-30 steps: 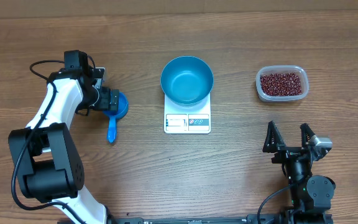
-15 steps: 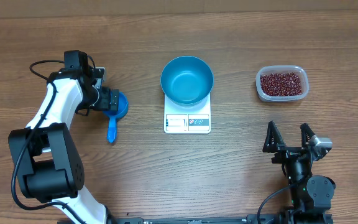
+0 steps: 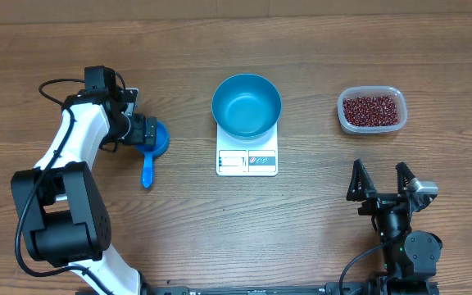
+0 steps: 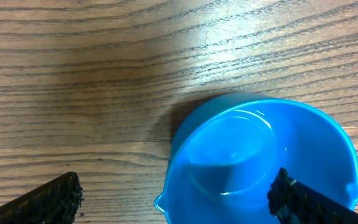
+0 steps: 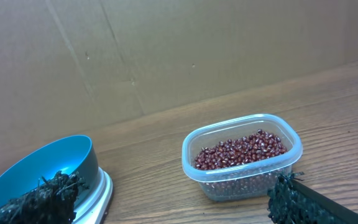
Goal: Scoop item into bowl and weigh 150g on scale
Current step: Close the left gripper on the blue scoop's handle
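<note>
one bowl (image 3: 247,105) atop the scale (image 3: 247,161)

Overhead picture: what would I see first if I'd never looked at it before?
The bright blue bowl, empty, sitting on the white scale in the middle of the wooden table. Next, the clear tub of red-brown beans at the far right, and the small blue scoop on the left, under the left gripper with its jaws open.

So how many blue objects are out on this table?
2. The blue bowl sits on the white scale at the centre; the blue scoop lies on the table left of the scale. The scale's label has only small blue marks. None look hidden.
</note>
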